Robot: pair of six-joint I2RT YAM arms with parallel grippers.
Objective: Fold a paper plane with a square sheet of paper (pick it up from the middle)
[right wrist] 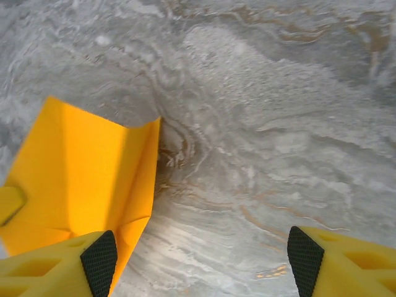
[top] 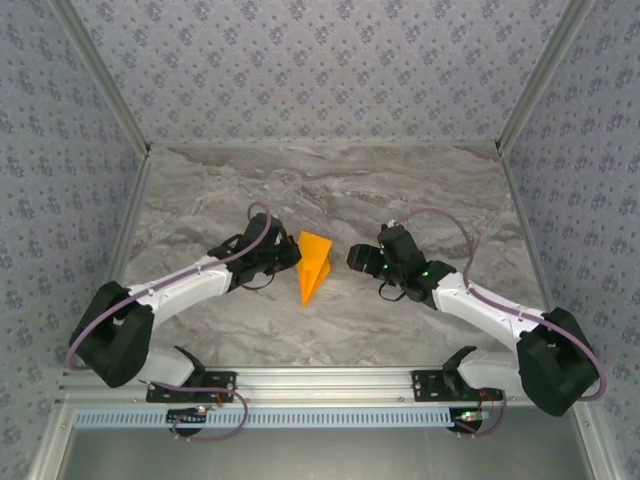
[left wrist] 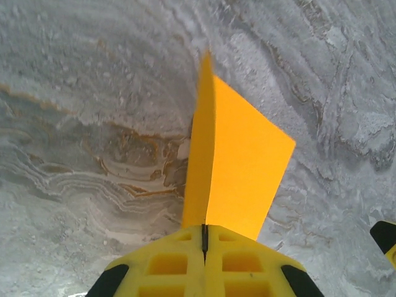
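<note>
**Top view.** At frame centre I see the narrow, pointed, bright-orange paper plane [top: 313,265], its tip toward the lower frame. It lies between the left tool [top: 290,256] and the right tool [top: 356,258]. Open grey, marble-veined desk [top: 250,330] extends from it to the patterned walls [top: 320,70] at the upper, left and right edges, and to the metal rail [top: 320,380] at the lower edge.

**Left wrist view.** The left tool [left wrist: 204,238] is closed, its yellow ribbed fingers pinching the paper [left wrist: 244,170] along a crease. One thin flap stands edge-on. The other spreads right as a flat, matte, sharp-cornered panel.

**Right wrist view.** The right tool [right wrist: 203,263] stands open, with veined desk between its black-padded fingers. The creased paper [right wrist: 80,173] fills the lower left beside one finger. I cannot tell whether they touch.
</note>
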